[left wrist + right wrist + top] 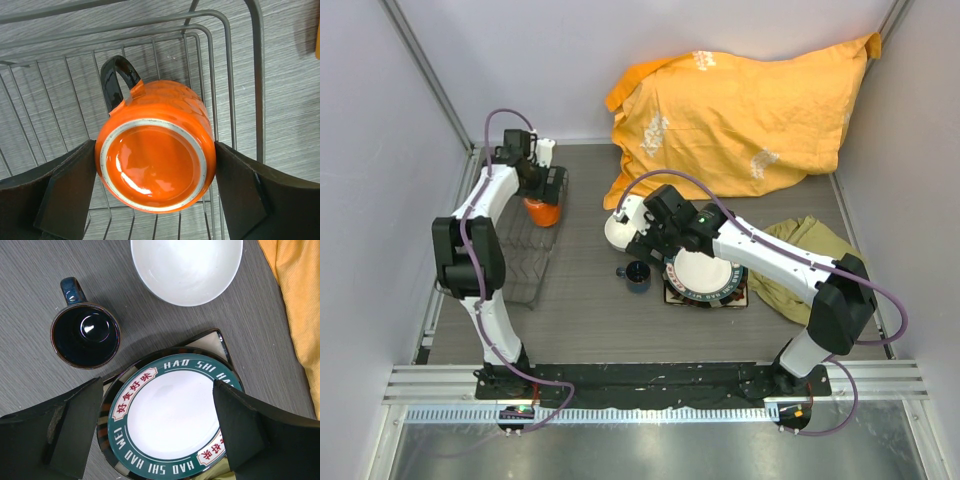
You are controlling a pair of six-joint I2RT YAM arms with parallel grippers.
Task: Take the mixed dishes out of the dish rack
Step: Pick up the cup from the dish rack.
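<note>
top view, nearer arm: the left claw point(538, 188) is directly over the orange mug point(542, 212). The right claw point(657, 238) is well apart from it, over the counter point(580, 320).
top view, mug place: at the far end of the dish rack point(525, 270), inside its bars, and no other dish shows in the rack.
top view, unloaded dishes: the white bowl point(617, 232), the small blue cup point(637, 275) and the round plate point(705, 272) are on the counter near the right claw.
left wrist view, key relation: the mug sits straight between the two pads point(70, 195), which meet its left and right sides.
left wrist view, axis: the mug is upside down and its long axis points toward the camera, so the claw takes it across the body.
left wrist view, handle: the black handle point(117, 80) points away from the line of the pads, so it is free.
left wrist view, claw state: spread wide but closed against the mug. I judge this a grip, though how firm I cannot tell.
left wrist view, mug look: glossy orange, with an unglazed pale ring around the base.
right wrist view, claw state: jaws wide apart and holding nothing, hanging above the round plate.
right wrist view, plate: green rim with lettering, lying on the square plate point(216, 340).
</note>
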